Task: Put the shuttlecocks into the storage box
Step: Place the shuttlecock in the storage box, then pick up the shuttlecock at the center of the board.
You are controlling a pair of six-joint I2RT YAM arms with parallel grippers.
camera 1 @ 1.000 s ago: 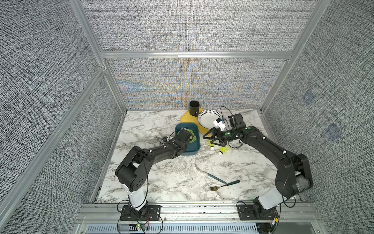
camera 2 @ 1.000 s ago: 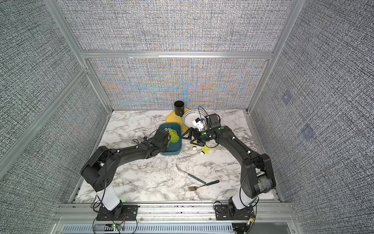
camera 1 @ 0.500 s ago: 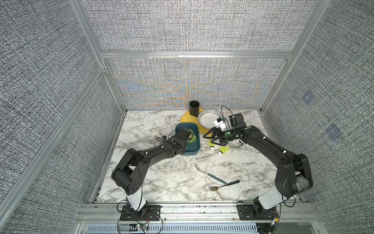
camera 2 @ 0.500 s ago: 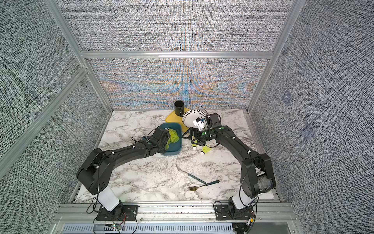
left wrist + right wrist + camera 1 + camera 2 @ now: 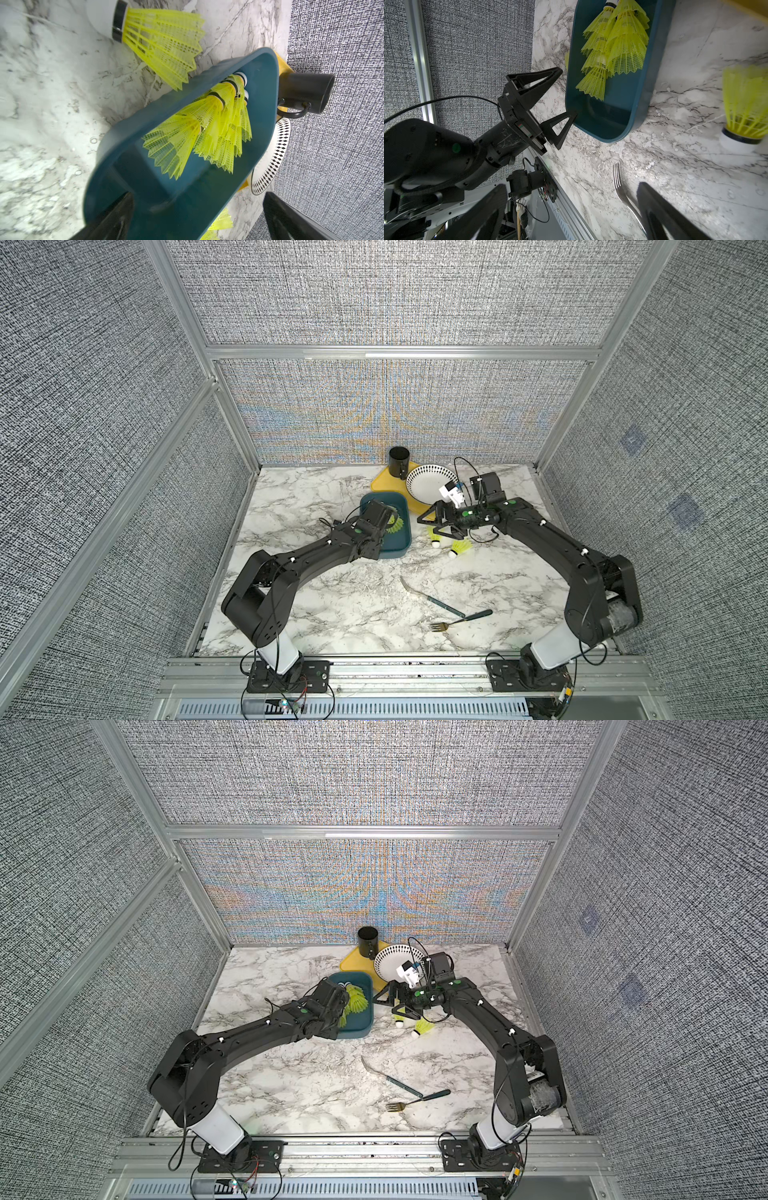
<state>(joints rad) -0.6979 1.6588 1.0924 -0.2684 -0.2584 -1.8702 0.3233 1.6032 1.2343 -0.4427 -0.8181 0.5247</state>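
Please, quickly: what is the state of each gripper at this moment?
Left gripper: open, holding nothing, at the storage box.
Right gripper: open, empty, above the shuttlecocks on the table.

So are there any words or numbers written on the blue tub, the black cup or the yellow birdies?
No readable text anywhere.
Dark teal plastic storage box: plain walls, no label.
Neon yellow plastic shuttlecocks: only a plain black band, no print.
Black cylindrical mug: no writing visible.
White bowl with black diamond-patterned rim: pattern only, no letters.
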